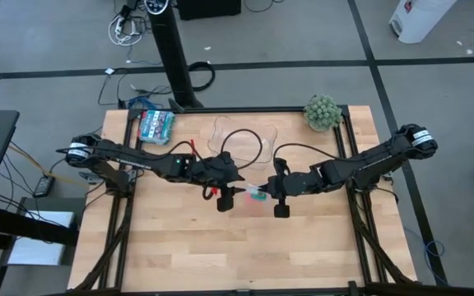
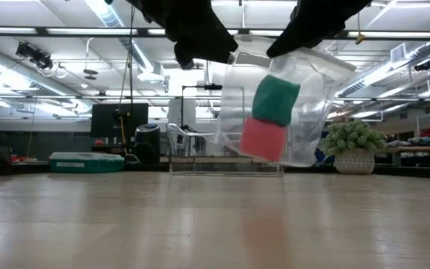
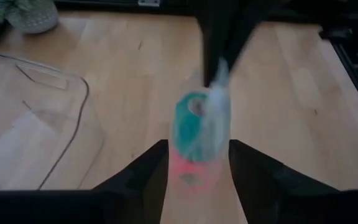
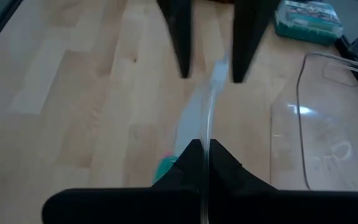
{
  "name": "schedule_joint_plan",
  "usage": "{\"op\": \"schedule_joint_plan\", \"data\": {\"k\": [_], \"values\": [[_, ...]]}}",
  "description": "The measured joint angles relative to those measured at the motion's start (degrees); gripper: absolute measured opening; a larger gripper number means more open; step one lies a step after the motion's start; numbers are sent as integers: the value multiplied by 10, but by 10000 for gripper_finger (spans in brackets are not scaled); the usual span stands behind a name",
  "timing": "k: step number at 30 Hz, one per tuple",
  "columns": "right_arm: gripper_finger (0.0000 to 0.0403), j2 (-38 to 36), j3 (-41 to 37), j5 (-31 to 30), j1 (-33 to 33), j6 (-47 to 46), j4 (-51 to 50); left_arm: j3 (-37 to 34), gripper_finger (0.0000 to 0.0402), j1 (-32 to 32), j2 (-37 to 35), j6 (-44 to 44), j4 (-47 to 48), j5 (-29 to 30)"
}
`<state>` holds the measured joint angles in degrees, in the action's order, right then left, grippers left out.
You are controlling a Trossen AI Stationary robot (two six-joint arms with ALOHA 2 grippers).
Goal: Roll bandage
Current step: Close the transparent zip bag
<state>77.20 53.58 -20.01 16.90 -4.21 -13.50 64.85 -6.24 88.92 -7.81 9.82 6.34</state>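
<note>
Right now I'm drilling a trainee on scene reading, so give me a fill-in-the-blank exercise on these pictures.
In the low view, the bandage sits directly ___ the pink block.
Both lie inside a clear plastic ___ hanging above the table.
The right gripper is ___ on its edge.
Missing words: above; bag; shut.

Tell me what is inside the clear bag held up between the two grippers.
The clear bag holds the teal bandage roll sitting on a pink block. Dark grippers cover the bag's top edge, so anything up there is hidden.
</note>
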Motion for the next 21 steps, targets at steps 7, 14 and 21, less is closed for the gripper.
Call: {"op": "schedule_joint_plan", "data": {"k": [7,14,21], "values": [[0,2,0,-16,10,4,20,-31,170,1,0,-14,-60,5],[0,2,0,-14,11,9,46,-47,94,1,1,7,-112,4],[30,-5,0,-16,14,1,33,-59,6,1,1,19,-133,-4]]}}
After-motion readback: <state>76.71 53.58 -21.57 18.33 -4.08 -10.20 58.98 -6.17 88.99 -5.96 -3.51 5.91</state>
